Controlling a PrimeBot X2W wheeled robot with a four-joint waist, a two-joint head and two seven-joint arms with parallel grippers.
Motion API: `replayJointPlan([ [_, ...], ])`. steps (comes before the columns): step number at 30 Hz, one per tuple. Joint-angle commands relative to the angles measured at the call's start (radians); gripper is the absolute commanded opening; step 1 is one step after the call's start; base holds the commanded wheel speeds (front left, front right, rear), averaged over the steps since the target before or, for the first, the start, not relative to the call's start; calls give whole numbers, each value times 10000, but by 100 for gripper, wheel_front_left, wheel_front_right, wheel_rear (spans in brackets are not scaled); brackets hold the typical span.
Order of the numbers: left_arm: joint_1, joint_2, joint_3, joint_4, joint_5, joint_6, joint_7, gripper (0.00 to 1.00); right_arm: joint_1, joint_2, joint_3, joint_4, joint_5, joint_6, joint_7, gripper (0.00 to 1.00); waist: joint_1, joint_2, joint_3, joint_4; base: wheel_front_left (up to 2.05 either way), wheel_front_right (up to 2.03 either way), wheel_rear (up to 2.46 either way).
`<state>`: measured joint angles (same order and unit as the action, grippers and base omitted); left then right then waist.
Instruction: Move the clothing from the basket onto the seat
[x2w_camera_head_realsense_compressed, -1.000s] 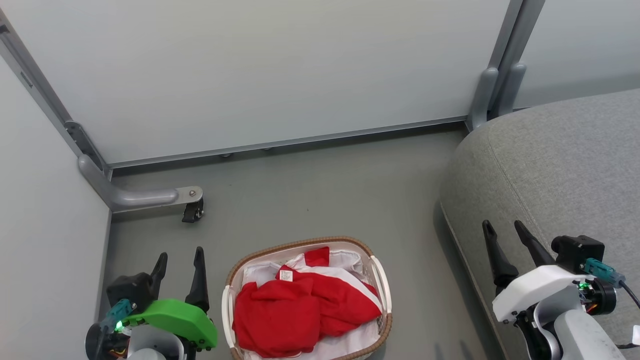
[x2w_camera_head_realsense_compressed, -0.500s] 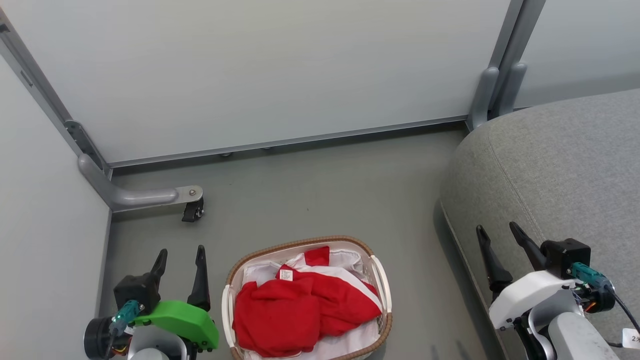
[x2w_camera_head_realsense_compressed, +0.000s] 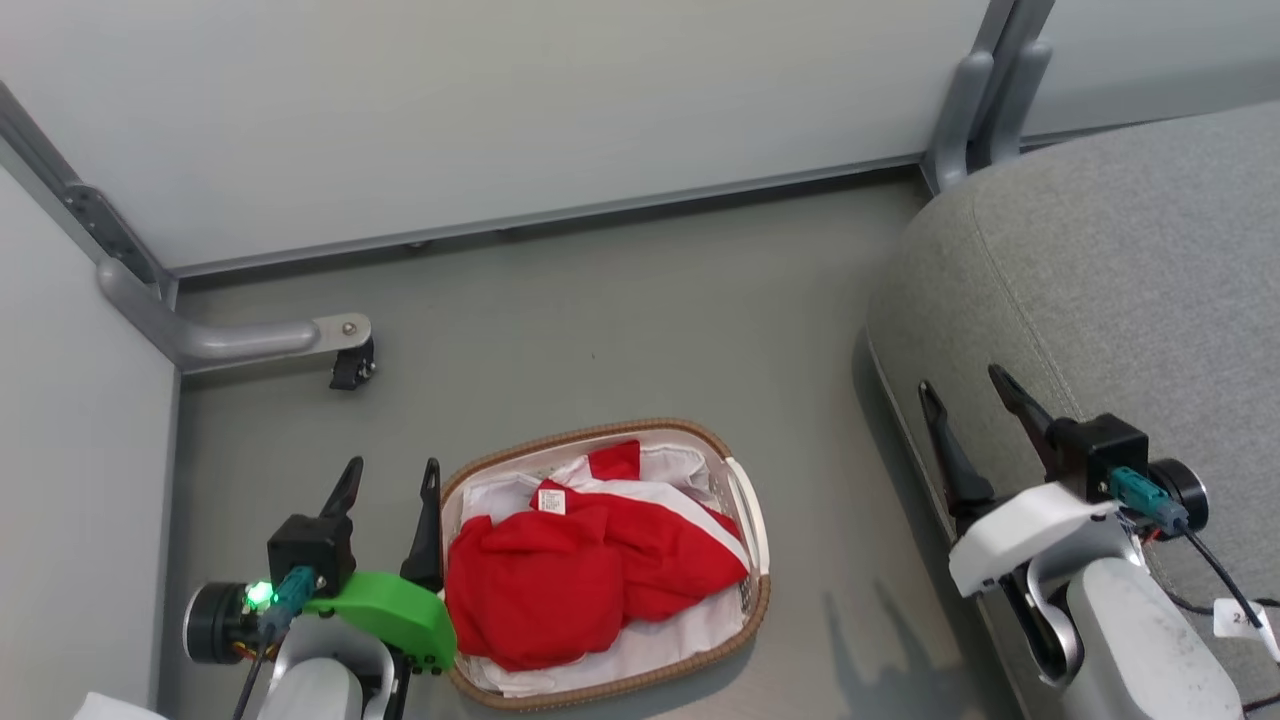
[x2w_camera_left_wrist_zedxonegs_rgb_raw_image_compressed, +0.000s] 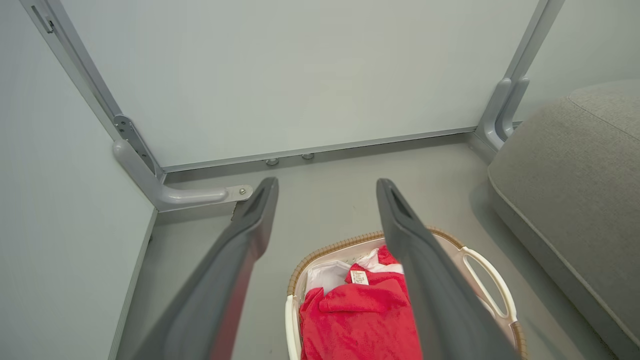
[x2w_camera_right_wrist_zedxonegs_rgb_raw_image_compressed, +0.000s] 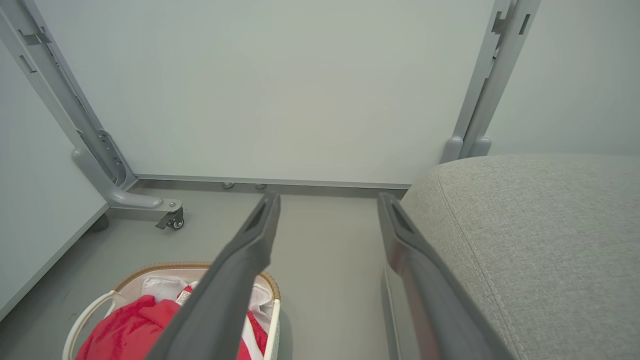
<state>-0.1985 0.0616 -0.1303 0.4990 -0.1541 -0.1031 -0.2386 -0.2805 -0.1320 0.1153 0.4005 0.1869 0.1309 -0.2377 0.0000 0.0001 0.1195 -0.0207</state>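
red clothing (x2w_camera_head_realsense_compressed: 590, 570) lies heaped in the basket (x2w_camera_head_realsense_compressed: 600, 430) beside the grey seat (x2w_camera_head_realsense_compressed: 1130, 250); left gripper (x2w_camera_head_realsense_compressed: 393, 465) and right gripper (x2w_camera_head_realsense_compressed: 960, 378) gape wide, empty.

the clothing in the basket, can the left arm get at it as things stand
Probably yes: the left gripper is open right beside the basket, and the clothing lies uncovered on top.
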Motion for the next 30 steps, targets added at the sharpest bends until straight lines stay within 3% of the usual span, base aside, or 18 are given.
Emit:
replayJointPlan([
  [1,-404,26,10,79,281,-26,-85,100,-366,31,35,-132,-226,-3,-91,100,0,-1,869,-396,0,0,0],
  [14,-2376,430,-468,946,1449,-188,-276,100,-2197,450,683,-1087,-920,-5,-289,100,0,-1,3914,-1669,0,0,0],
  [30,-3594,930,-1216,2112,1655,-261,-264,100,-3307,788,1197,-1608,-770,-6,-278,100,0,-1,6034,-2466,0,0,0],
])
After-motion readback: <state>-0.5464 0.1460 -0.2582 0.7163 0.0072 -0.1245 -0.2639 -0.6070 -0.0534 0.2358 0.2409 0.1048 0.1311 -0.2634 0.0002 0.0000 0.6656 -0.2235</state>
